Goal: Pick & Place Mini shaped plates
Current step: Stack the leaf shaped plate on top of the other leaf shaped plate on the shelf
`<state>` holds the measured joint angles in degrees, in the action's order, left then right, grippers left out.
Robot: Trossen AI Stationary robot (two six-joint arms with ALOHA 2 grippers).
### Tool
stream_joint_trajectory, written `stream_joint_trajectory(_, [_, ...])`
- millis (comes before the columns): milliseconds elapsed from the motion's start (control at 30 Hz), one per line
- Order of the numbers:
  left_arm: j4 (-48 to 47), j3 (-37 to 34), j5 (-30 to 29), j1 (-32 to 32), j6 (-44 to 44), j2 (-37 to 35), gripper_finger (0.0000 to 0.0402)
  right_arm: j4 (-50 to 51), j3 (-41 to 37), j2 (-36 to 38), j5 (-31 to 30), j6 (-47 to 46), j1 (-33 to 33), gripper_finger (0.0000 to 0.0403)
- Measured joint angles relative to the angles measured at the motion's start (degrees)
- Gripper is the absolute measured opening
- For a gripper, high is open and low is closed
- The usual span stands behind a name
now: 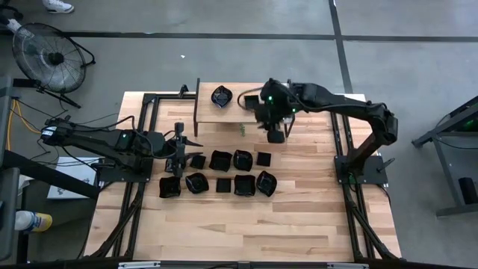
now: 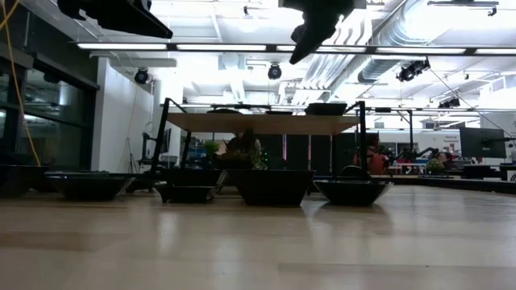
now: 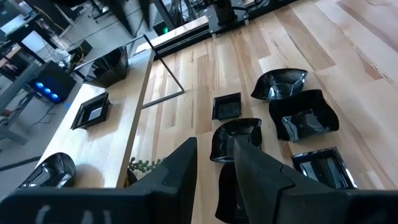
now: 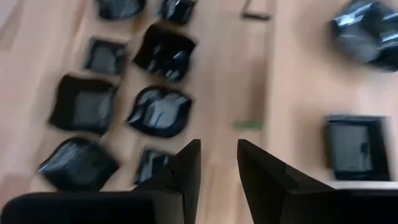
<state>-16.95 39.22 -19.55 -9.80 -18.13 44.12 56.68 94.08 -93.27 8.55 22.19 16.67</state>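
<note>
Several glossy black mini shaped plates (image 1: pixel 224 173) lie in two rows on the wooden table, resting on their bases; they also show in the left wrist view (image 3: pixel 287 84) and the right wrist view (image 4: pixel 160 111). More plates (image 1: pixel 221 96) sit on a low raised wooden shelf (image 1: pixel 209 110) at the far side, among them a square plate (image 4: pixel 351 149). My right gripper (image 1: pixel 275 136) hangs open above the table between the shelf and the rows, nothing between its fingers (image 4: pixel 186 168). My left gripper (image 1: pixel 179 148) stands open at the left end of the rows, also with nothing in it.
A small green sprig (image 1: pixel 242 130) lies on the table in front of the shelf. Black frame rails (image 1: pixel 142 119) run along the table's left and right sides. Bare wood (image 1: pixel 246 224) stretches toward the near edge. A fan (image 1: pixel 48 56) stands on the floor at far left.
</note>
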Motion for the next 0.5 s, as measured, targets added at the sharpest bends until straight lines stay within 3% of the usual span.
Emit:
stream_joint_trajectory(267, [-0.83,0.00,0.11,0.00,0.77,0.00,0.0103,5.68,-0.72,-0.11,-1.99,-1.69,-6.43,0.0099])
stream_joint_trajectory(500, [-1.58,0.00,1.03,0.00,1.95,0.00,0.0103,4.27,-11.09,-0.15,-2.80,-2.98,-10.81,0.0099])
